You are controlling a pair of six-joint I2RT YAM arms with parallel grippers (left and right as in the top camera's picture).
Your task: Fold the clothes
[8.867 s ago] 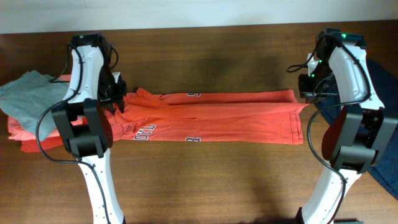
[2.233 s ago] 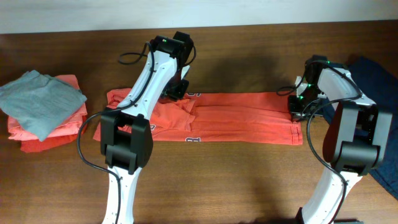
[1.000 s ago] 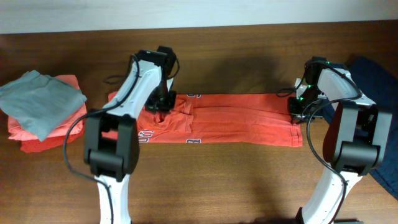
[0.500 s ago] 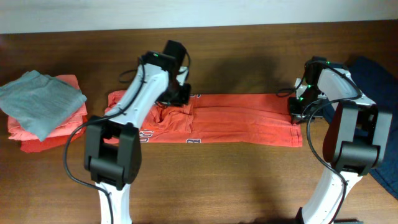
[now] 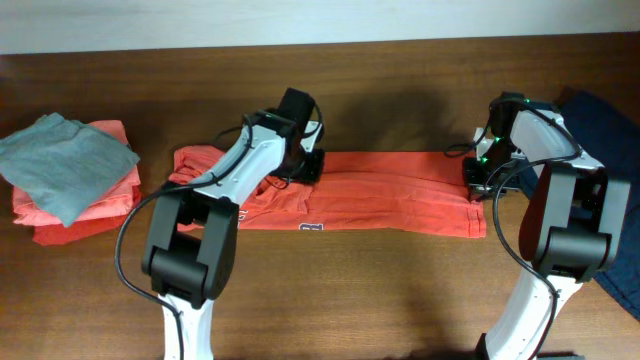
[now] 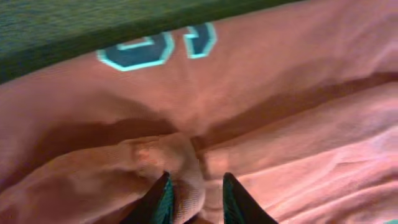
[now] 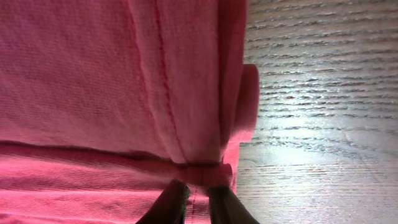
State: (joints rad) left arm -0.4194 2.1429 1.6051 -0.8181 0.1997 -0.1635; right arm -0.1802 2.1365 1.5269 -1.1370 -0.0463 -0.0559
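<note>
**ops:** At the strip's far edge, what moved?

**me:** My left gripper. Over the last second it slid right along the far edge of the red-orange cotton T-shirt with printed lettering, leaving the cloth where it was. The shirt lies as a long band across the middle of the brown wooden table, left end rumpled (I'd smooth that before any cross-fold).

**ops:** Grips? Pose?

**me:** Left fingertips are opening at a raised ridge of fabric just below the lettering. The arm is stretched out low, wrist tipped down. My right gripper hasn't shifted in the last second. It's partly open at the right hem, which curls at the corner.
</note>
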